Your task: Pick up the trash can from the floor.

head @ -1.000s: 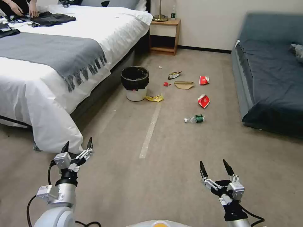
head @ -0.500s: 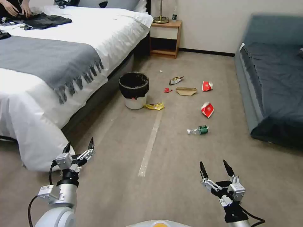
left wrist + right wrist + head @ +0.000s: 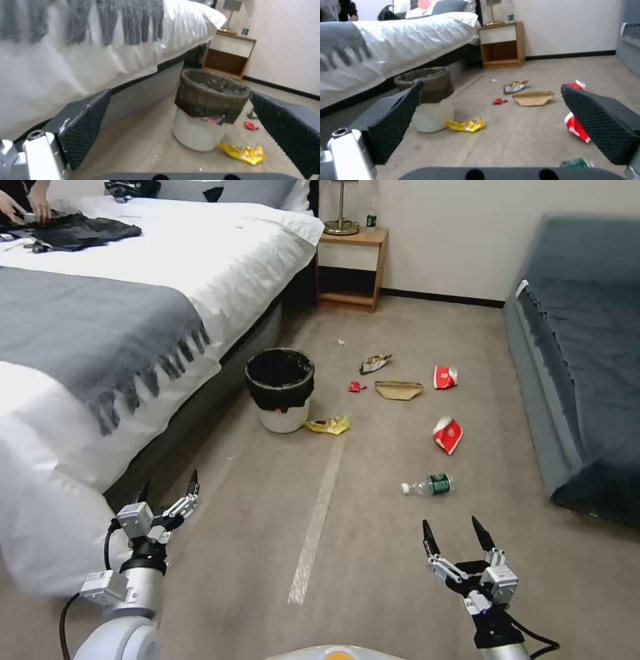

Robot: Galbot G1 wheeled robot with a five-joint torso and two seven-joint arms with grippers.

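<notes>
**Beside the bed, one bin stands well ahead of two spread grippers**

Low in the head view, the left gripper is held out in front of the robot on a raised forearm, its two dark fingertips pointing forward and spread apart with nothing between them. The right gripper hangs at about the same height on the other side, also with its jaws spread wide and empty.

Well ahead of both sets of jaws, the single trash can stands upright on the floor, a white tub with a black bag folded over its rim. From the left wrist it appears framed between that gripper's two pads, far off and slightly toward the right pad. It sits just beside the dark base of the bed, whose white cover and grey fringed throw overhang close to the left gripper. A yellow wrapper lies touching or nearly touching the can's foot.

A pale tape strip runs across the carpet between the two grippers toward the can, and bare carpet lies open ahead of both jaws. Beyond and right of the can are scattered pieces: one crumpled foil bag, one small red scrap, one brown paper bag, two red cartons, and one plastic bottle ahead of the right jaws. A blue sofa bounds the far right side, a wooden nightstand the back wall
</notes>
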